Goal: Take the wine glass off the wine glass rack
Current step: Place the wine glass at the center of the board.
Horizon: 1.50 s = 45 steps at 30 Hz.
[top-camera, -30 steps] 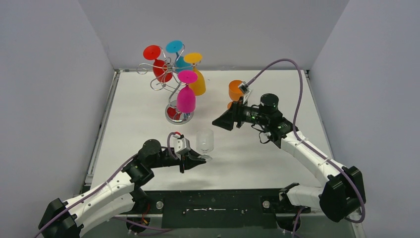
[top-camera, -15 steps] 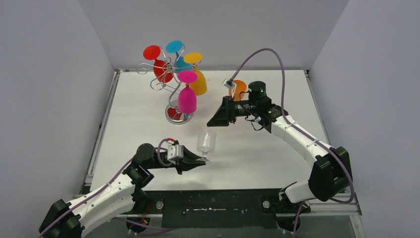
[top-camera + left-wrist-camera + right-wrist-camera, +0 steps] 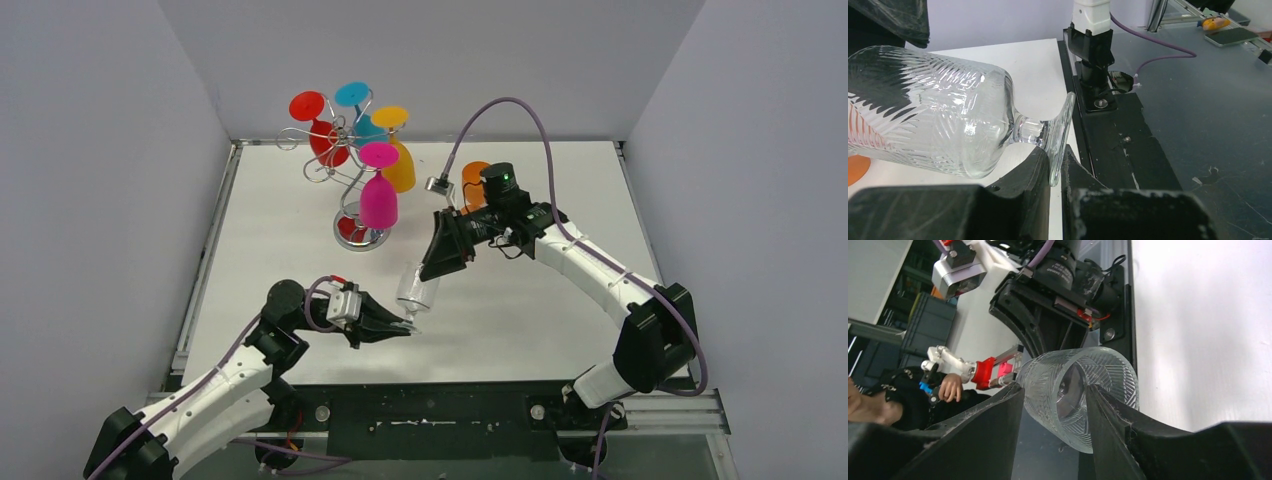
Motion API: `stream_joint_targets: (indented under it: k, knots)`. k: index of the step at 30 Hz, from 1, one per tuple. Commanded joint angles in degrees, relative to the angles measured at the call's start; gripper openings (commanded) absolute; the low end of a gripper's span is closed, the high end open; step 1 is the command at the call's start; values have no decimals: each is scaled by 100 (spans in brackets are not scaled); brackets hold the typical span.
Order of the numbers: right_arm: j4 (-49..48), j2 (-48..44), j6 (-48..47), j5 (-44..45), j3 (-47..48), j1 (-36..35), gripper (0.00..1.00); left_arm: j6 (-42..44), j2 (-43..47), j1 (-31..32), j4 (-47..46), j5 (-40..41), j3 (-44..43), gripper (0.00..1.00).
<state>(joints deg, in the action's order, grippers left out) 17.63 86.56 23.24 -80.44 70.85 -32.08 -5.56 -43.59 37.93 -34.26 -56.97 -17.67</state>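
A clear ribbed wine glass (image 3: 414, 290) is tilted away from the table, held off the rack. My left gripper (image 3: 400, 325) is shut on its foot, and the left wrist view shows the foot pinched between the fingers (image 3: 1055, 160) with the bowl (image 3: 938, 115) lying sideways. My right gripper (image 3: 432, 268) is open at the glass's rim. In the right wrist view its tips (image 3: 1055, 390) straddle one wall of the bowl (image 3: 1108, 375), not closed on it. The wire wine glass rack (image 3: 358, 233) stands at the back left with red (image 3: 325, 130), blue (image 3: 355, 100), yellow (image 3: 398, 160) and pink (image 3: 377, 195) glasses hanging from it.
An orange glass (image 3: 474, 182) stands on the white table (image 3: 540, 310) behind the right arm. Grey walls enclose the left, back and right sides. The black mounting rail (image 3: 440, 410) runs along the near edge.
My right arm has swung left and down from beside the orange glass to the clear glass's rim. My left gripper has tilted the glass towards it.
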Motion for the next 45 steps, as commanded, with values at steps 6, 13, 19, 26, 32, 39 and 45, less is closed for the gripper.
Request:
stream_joint_targets:
  k: [6,13,19,26,32,39,45]
  knots:
    - [102,-247,-116,-914,291,-181,42,-47,-330,-96,-681,-909,-628,0]
    - [371,-173,-376,-1219,387,-344,27,-77,-315,-125,-695,-1017,-663,0]
    - [1900,79,-1810,-1551,828,-351,11,-85,-294,-168,-660,-1062,-659,0]
    - [5023,697,-4751,-1555,1612,-412,0,-155,-266,-166,-666,-1032,-640,0]
    - [6279,1081,-6112,-1557,1812,-451,0,-155,-209,-155,-627,-924,-604,0]
    - [6279,983,-6118,-1397,2071,-428,0,-132,-123,-155,-558,-679,-559,0]
    - [6279,864,-6168,-1309,2121,-371,0,-98,16,-159,-515,-319,-490,26]
